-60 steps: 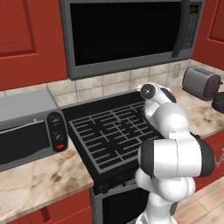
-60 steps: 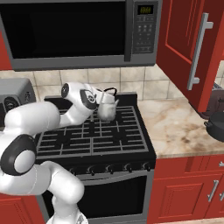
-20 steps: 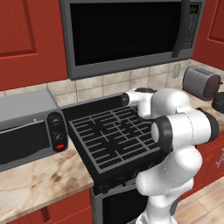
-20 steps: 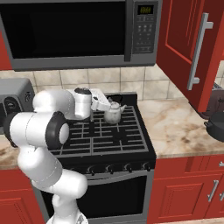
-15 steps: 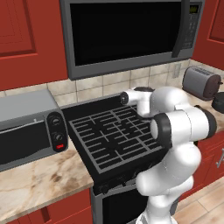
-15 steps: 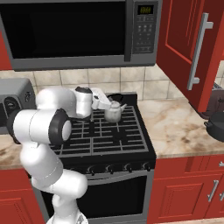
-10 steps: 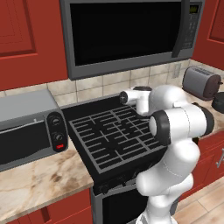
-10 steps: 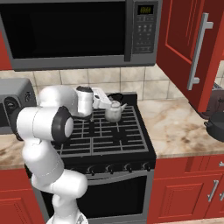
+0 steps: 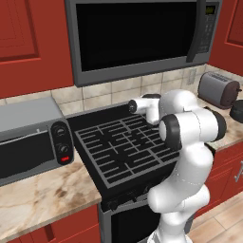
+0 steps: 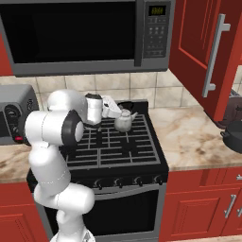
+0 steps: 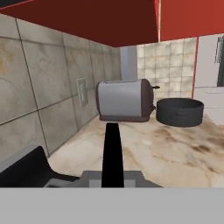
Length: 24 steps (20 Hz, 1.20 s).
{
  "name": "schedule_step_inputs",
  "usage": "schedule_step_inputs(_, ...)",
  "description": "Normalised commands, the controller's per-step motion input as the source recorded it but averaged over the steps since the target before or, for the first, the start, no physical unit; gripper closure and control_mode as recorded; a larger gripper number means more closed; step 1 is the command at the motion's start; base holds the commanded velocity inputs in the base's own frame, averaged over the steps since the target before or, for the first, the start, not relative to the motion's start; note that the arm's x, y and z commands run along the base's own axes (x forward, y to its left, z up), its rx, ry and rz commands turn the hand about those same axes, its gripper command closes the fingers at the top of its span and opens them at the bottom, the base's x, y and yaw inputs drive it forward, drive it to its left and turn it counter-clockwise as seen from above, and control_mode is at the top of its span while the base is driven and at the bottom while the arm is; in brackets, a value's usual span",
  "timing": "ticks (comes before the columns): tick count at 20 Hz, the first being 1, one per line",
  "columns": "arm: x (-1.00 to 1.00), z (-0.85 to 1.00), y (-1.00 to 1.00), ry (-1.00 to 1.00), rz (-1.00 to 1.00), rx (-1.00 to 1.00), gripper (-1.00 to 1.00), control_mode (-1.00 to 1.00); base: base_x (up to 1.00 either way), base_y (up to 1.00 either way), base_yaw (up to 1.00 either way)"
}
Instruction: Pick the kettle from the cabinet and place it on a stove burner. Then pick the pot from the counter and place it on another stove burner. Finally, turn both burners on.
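Over the stove's back right burner (image 10: pixel 124 128), the gripper (image 10: pixel 117 109), jaws clamped on the kettle (image 10: pixel 124 121) handle, has carried it down toward the grate, release pending.

The arm's white links hide the kettle (image 10: pixel 124 121) body in the left base view. The pot (image 9: pixel 237 110) is cut by the right edge there, and likewise in the right base view. In the hand view, the kettle handle (image 11: pixel 113 153) masks the gripper fingertips
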Motion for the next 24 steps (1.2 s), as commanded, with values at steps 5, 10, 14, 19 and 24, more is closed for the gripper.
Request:
schedule_step_inputs(5, 0.22, -0.12, 0.0, 0.0, 0.0, 0.0, 1.0, -1.0, 0.0, 0.0, 0.0)
schedule_step_inputs(10, 0.23, -0.1, 0.0, 0.0, 0.0, 0.0, 1.0, -1.0, 0.0, 0.0, 0.0)
schedule_step_inputs(14, 0.23, -0.09, 0.0, 0.0, 0.0, 0.0, 1.0, -1.0, 0.0, 0.0, 0.0)
schedule_step_inputs(19, 0.23, -0.08, 0.0, 0.0, 0.0, 0.0, 1.0, -1.0, 0.0, 0.0, 0.0)
schedule_step_inputs(24, 0.24, -0.08, 0.0, -0.02, 0.0, 0.0, 1.0, -1.0, 0.0, 0.0, 0.0)
